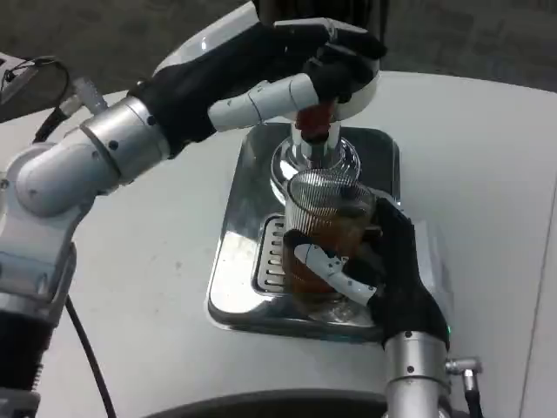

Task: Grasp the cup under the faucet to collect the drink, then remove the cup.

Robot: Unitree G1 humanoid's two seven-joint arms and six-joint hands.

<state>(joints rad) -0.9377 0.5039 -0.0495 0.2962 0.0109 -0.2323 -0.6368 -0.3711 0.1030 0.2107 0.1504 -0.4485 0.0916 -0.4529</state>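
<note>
A clear ribbed cup (326,228) holding brown drink is held up above the drip grate (269,257) of a chrome dispenser base (239,222), right under the faucet spout (315,157). My right hand (383,266) wraps around the cup from the right and front, gripping it. My left hand (300,74) reaches in from the upper left and its fingers press on the red faucet handle (318,117) at the top of the tap. The cup is roughly half full.
The dispenser sits in the middle of a white table (148,287). Black cables (83,344) run along my left arm at the left edge. A dark floor lies beyond the table's far edge.
</note>
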